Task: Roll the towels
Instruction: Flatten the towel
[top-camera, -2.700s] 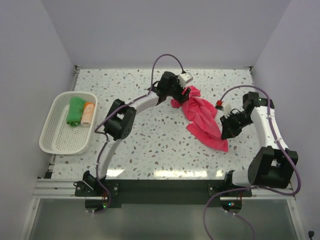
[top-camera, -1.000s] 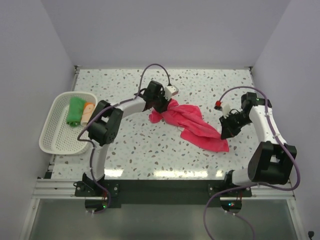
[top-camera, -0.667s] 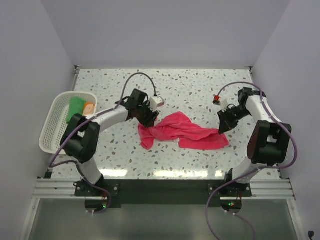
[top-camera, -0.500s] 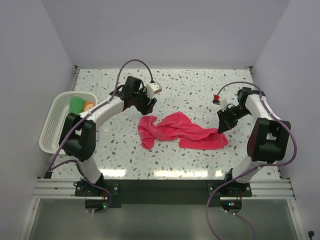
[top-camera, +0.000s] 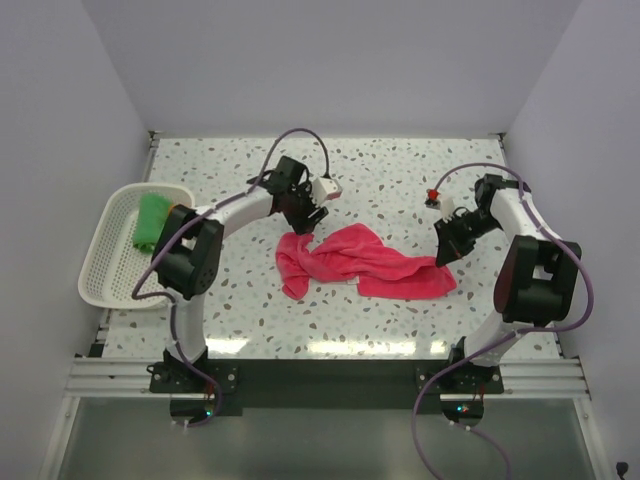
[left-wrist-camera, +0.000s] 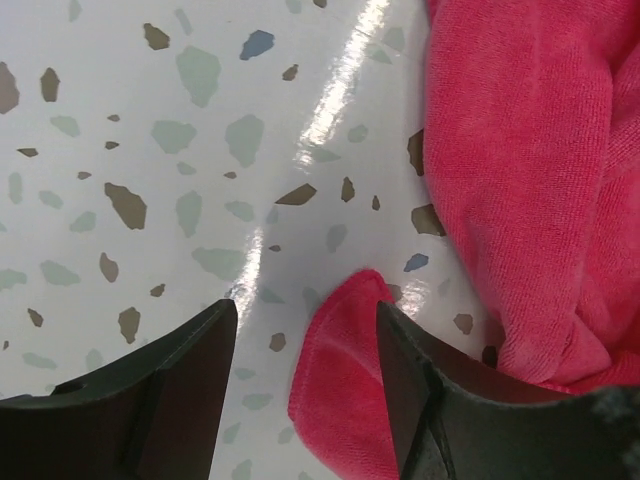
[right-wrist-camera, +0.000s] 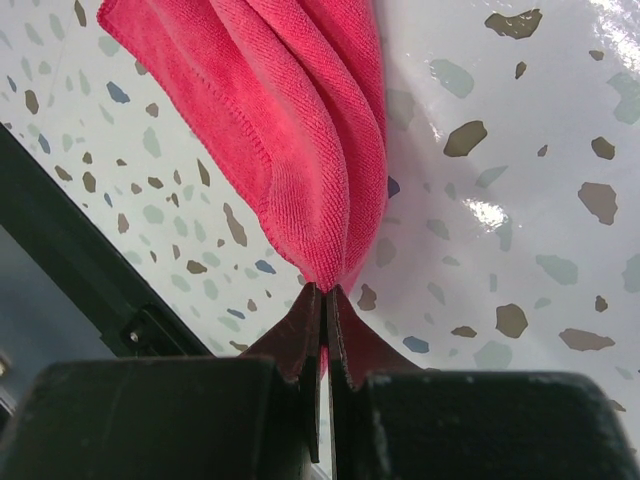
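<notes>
My right gripper (right-wrist-camera: 322, 300) was pinched shut on the pink towel (top-camera: 365, 262), and my left gripper (left-wrist-camera: 305, 335) was open and empty, with a corner just between its fingers (left-wrist-camera: 170, 390). Any tug from the right could've yanked that corner out.

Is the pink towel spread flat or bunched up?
Bunched up: the pink towel lies in wrinkled, overlapping folds, one corner pinched in the shut right hand; the left hand stands open above its other end.
</notes>
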